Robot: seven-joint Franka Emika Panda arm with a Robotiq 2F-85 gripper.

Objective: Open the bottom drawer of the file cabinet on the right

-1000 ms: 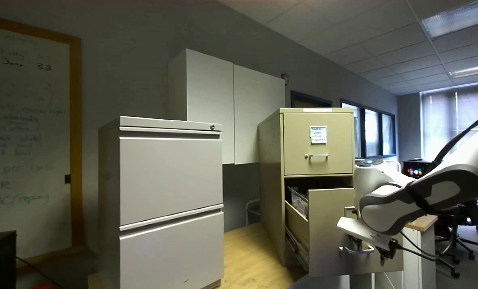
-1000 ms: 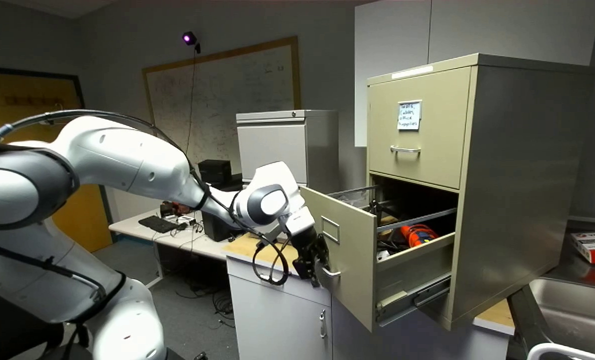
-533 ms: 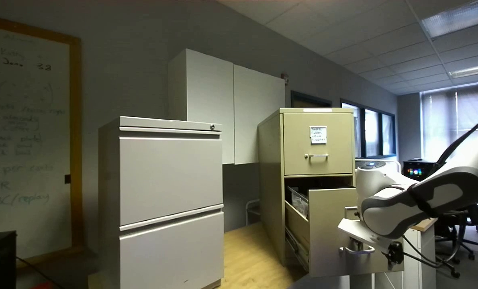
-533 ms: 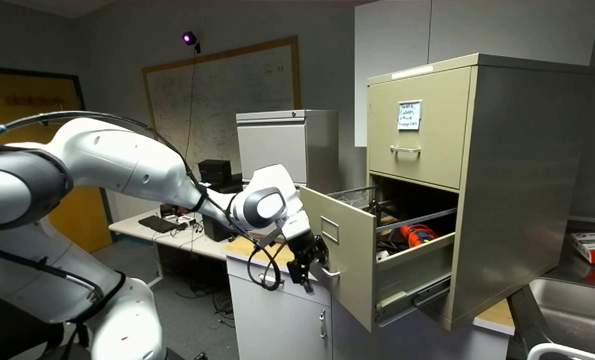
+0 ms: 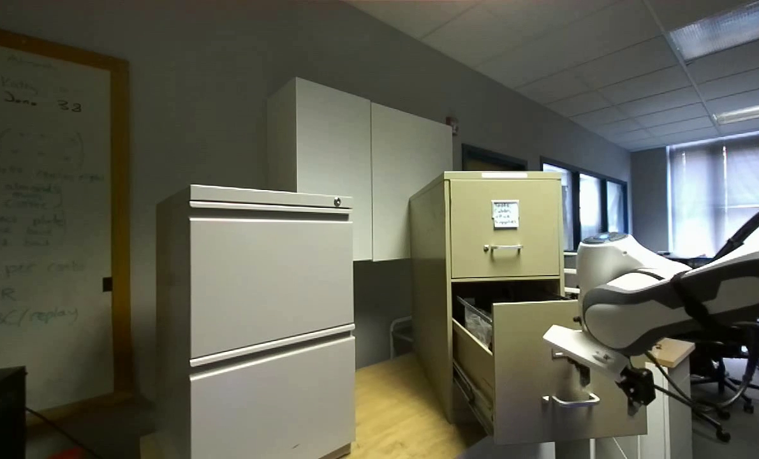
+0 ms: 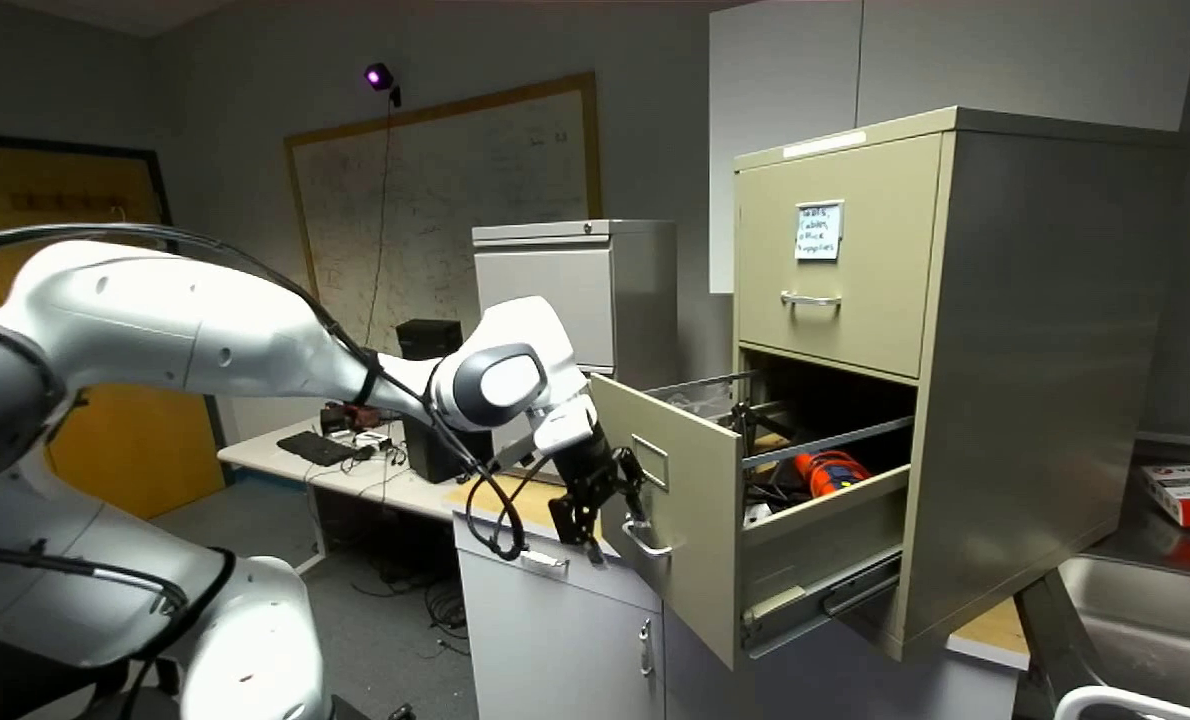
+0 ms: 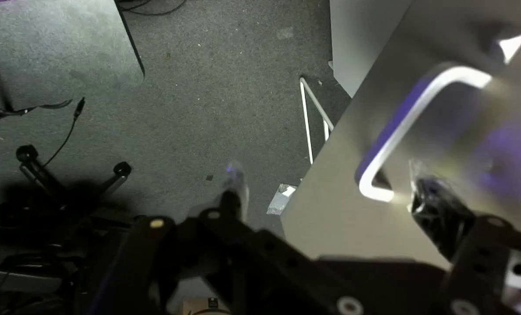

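Note:
The file cabinet (image 5: pixel 506 185) is tall and beige-tan; its side also shows in an exterior view (image 6: pixel 1045 380). Its bottom drawer (image 5: pixel 526 376) is pulled well out, with the front also in an exterior view (image 6: pixel 690 580). The silver pull (image 5: pixel 574 403) sits low on that front and shows large in the wrist view (image 7: pixel 400 127). My gripper (image 6: pixel 617 532) is open in front of the drawer, just above and around the pull's level. In the wrist view, its fingers (image 7: pixel 326 173) are wide apart, one beside the drawer front and one over the floor. Nothing is held.
A light-grey lateral cabinet (image 5: pixel 271 287) stands beside it. The drawer holds an orange-red item (image 6: pixel 831 470) and cables. White base cabinets (image 6: pixel 555 620) are below the gripper. A sink (image 6: pixel 1155 620) is beyond the cabinet. A desk (image 6: pixel 295 450) stands behind the arm.
The gripper's fingers have spread wider, and the gripper has risen and drawn back from the cabinet. The bottom drawer has come out slightly further.

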